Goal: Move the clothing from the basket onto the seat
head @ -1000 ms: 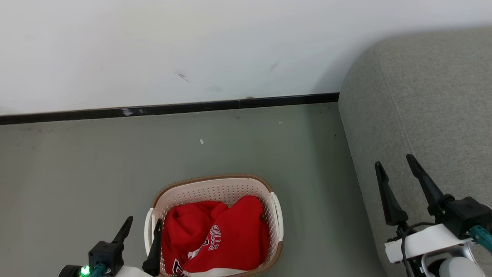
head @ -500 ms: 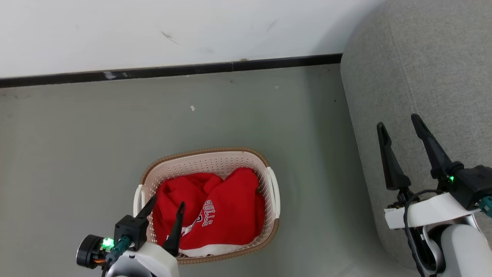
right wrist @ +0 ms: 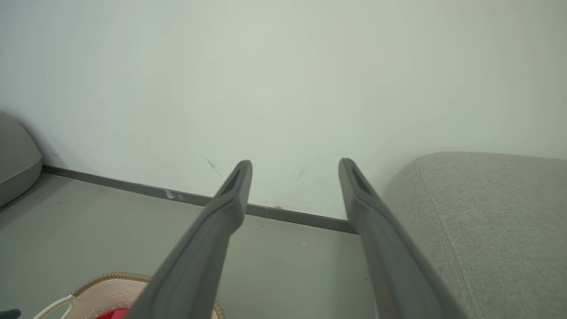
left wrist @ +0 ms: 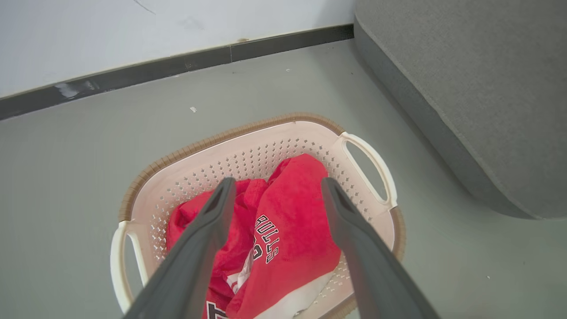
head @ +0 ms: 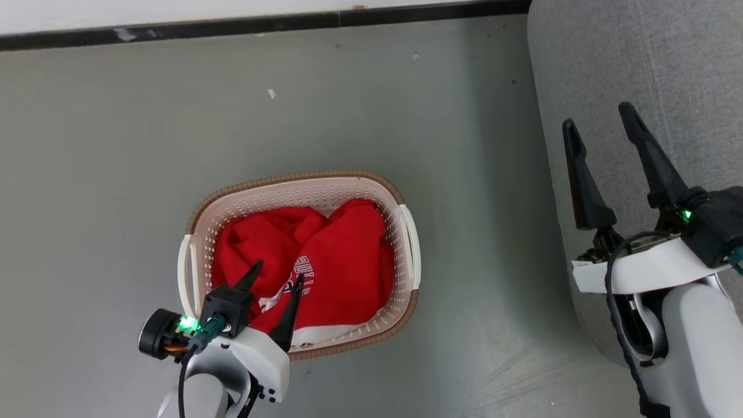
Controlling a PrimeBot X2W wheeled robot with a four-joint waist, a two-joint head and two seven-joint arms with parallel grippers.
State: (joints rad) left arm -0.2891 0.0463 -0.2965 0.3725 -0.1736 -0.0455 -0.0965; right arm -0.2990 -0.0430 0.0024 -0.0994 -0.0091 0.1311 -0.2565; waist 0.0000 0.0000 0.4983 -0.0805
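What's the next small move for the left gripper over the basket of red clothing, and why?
Probably lower the left gripper straight down into the clothing. Its jaws stand open above the red pile in the basket, gripping nothing yet; the right gripper hangs open near the seat.

left gripper: 2 long dark fingers that tapered to points, set on a black block
right gripper: 2 long dark tapered fingers on a black mount
fingers: were matte dark grey, grooved near the tips
wrist shells: were white and smooth
forearm: was pale grey, rounded
lights: 2 glowed green, 1 per wrist
plugs: were teal
cables: were thin, black, looped
drum: was black, round, with orange wires beneath
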